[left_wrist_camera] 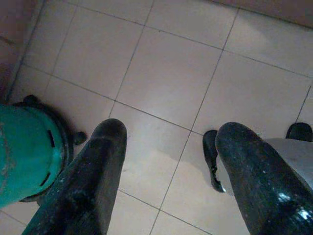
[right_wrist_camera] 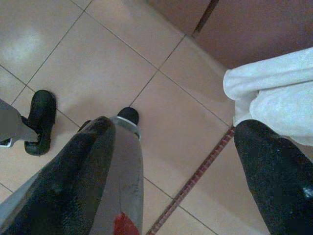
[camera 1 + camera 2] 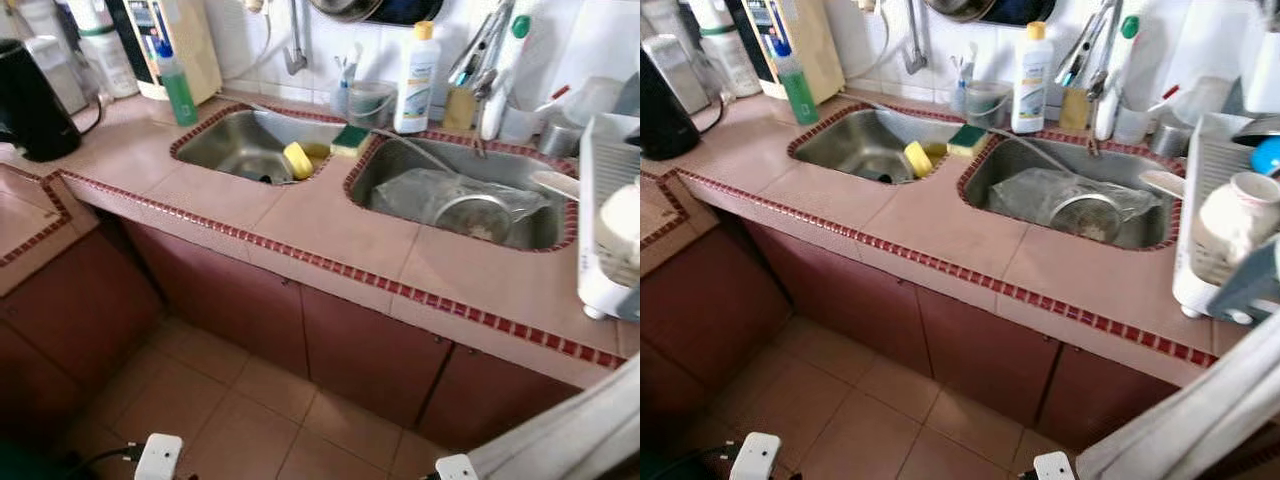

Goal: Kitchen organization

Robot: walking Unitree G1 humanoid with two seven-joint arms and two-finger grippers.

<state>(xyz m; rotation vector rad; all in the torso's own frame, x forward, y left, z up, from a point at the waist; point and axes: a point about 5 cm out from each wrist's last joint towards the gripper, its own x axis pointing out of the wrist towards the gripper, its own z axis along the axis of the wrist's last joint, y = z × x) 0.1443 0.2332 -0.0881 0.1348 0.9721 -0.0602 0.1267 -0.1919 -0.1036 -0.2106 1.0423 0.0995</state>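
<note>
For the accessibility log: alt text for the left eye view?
A pink-tiled counter with red mosaic edging holds two steel sinks: a yellow sponge in the left, a clear plastic sheet in the right. A black kettle stands far left.

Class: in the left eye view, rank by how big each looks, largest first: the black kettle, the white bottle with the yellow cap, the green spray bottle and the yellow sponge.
1. black kettle
2. white bottle with the yellow cap
3. green spray bottle, close to the white bottle, so that order is unsure
4. yellow sponge
</note>
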